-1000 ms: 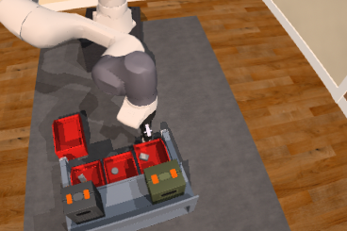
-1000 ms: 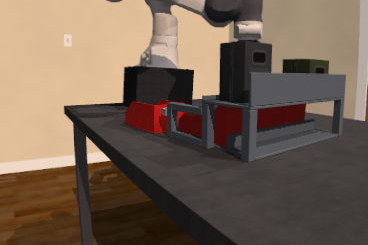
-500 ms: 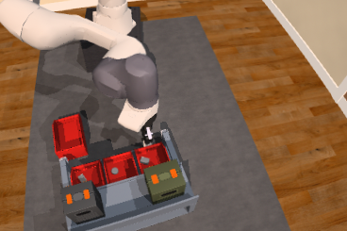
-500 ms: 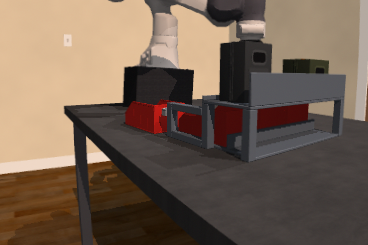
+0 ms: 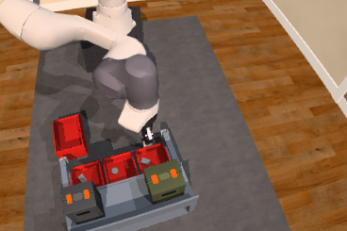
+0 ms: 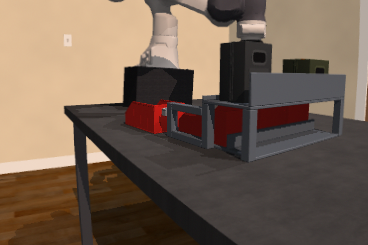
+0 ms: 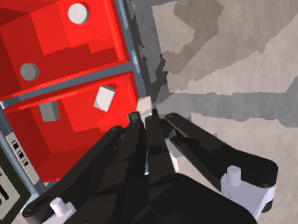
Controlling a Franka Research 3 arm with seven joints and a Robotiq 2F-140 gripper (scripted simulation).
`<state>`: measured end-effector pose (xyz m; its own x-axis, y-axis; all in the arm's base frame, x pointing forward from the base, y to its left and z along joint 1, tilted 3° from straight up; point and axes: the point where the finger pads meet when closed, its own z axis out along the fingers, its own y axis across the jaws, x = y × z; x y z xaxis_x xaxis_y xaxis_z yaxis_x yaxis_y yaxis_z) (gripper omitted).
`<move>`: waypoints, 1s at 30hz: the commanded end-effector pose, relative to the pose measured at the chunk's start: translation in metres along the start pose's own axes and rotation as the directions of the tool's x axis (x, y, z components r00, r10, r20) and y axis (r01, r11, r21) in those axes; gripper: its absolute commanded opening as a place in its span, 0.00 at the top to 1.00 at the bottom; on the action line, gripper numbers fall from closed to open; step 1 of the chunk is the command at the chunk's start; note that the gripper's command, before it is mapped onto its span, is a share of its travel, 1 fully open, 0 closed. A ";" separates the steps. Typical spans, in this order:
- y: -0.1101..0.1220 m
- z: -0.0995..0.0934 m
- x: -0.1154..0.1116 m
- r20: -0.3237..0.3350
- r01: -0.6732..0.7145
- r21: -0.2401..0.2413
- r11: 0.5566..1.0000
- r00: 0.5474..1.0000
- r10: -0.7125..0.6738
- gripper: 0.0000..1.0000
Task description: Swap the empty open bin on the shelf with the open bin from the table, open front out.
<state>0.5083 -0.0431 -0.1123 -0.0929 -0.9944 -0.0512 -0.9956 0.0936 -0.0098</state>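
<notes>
An empty red bin (image 5: pixel 70 131) (image 6: pixel 142 118) stands on its base on the table (image 5: pixel 189 112) (image 6: pixel 280 194), apart from the grey shelf (image 5: pixel 123 194) (image 6: pixel 250 134). Three red bins with small parts sit side by side in the shelf: a left bin (image 5: pixel 92 166), a middle bin (image 5: pixel 123 161) (image 7: pixel 60 40) and a right bin (image 5: pixel 157 152) (image 7: pixel 75 130). The right bin looks level, its front edge about in line with the middle one's, and holds a white block (image 7: pixel 105 98) and a grey block (image 7: pixel 49 111). My gripper (image 5: pixel 147 142) (image 7: pixel 146 106) is shut and empty, its tips at the right bin's front. The tips are hidden in the exterior view.
A dark grey box (image 5: pixel 82 204) (image 6: pixel 235 71) and an olive box (image 5: pixel 165 185) (image 6: pixel 295 66) stand on the shelf's upper board, over the bins' rear ends. The shelf's right end post (image 5: pixel 169 142) stands close beside the gripper.
</notes>
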 end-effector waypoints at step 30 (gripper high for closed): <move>0.015 -0.017 -0.001 0.002 0.007 0.002 1.000 1.000 -0.007 1.00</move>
<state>0.4960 -0.0407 -0.0969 -0.0794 -0.9953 -0.0550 -0.9966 0.0804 -0.0155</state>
